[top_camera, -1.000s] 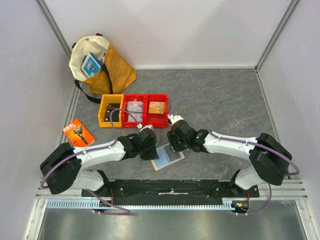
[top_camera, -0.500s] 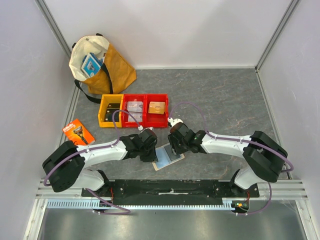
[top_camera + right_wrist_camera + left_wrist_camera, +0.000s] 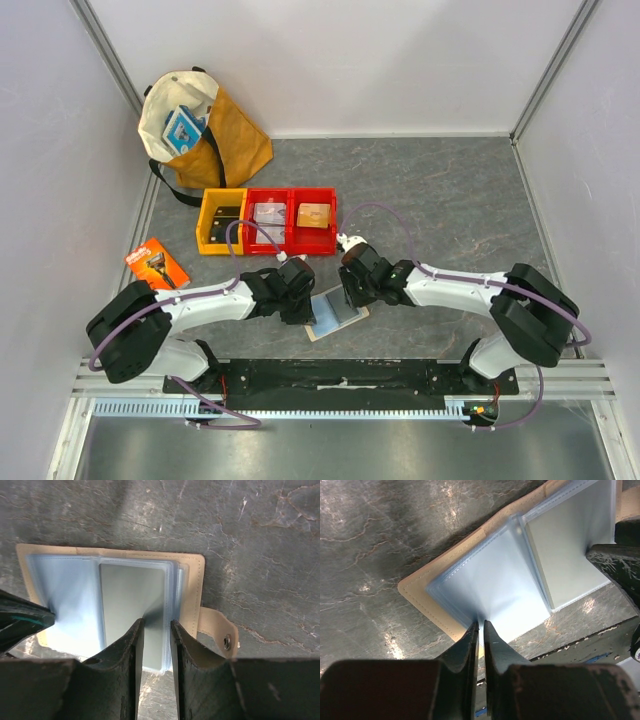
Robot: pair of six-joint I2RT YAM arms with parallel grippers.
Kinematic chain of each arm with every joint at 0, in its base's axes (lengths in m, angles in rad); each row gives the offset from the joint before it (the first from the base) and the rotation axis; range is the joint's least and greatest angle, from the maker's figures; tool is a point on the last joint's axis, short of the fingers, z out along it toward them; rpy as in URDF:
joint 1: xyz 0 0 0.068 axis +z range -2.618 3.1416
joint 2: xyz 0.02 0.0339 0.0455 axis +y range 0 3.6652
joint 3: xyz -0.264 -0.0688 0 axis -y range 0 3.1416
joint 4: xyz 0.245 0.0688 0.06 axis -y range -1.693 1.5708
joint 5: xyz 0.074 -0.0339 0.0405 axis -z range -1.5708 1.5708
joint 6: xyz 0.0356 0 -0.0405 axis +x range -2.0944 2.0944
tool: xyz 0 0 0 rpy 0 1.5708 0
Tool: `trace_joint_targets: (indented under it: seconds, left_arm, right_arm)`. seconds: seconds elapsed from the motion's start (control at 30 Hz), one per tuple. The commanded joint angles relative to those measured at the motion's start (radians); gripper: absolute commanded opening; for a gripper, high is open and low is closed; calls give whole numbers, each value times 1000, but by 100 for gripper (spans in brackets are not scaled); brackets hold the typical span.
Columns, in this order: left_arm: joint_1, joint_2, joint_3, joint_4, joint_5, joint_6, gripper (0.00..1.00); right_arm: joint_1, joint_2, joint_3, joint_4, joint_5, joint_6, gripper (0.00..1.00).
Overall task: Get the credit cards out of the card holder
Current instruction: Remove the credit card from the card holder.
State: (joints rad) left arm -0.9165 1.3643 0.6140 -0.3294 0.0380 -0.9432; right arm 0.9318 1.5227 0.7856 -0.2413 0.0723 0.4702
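The beige-tan card holder [image 3: 335, 312] lies open on the grey table between my two grippers. Its pale blue sleeves fan out in the left wrist view [image 3: 490, 580]. A light grey credit card [image 3: 132, 610] sits inside a sleeve on the right half and also shows in the left wrist view [image 3: 565, 555]. My left gripper [image 3: 481, 622] is pinched shut on the near edge of a clear sleeve. My right gripper [image 3: 156, 621] is slightly open, its fingertips down over the grey card and the sleeve stack. The snap tab [image 3: 220, 632] sticks out to the right. The yellow and blue card is hidden.
A yellow bin [image 3: 221, 222] and two red bins [image 3: 291, 220], one holding a tan block [image 3: 314, 215], stand just behind the grippers. An orange razor package [image 3: 156, 263] lies at the left. A tote bag [image 3: 200, 125] stands at the back left. A black rail [image 3: 340, 378] runs along the near edge.
Both grippers have shifted slightly over the open holder, the left one closing in on its near left edge. The holder has stayed in place.
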Motion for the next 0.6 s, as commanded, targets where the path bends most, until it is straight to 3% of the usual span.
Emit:
trace_joint_targets:
  seconds: [0.0, 0.33, 0.57]
  left_arm:
    - [-7, 33, -8, -22, 14, 26, 14]
    - [-7, 27, -8, -16, 16, 24, 13]
    - [-8, 1, -20, -5, 13, 11, 13]
  right_arm:
    - [1, -65, 10, 36, -46, 1, 33]
    - [1, -105, 18, 80, -175, 5, 26]
    - [1, -99, 29, 100, -253, -5, 30]
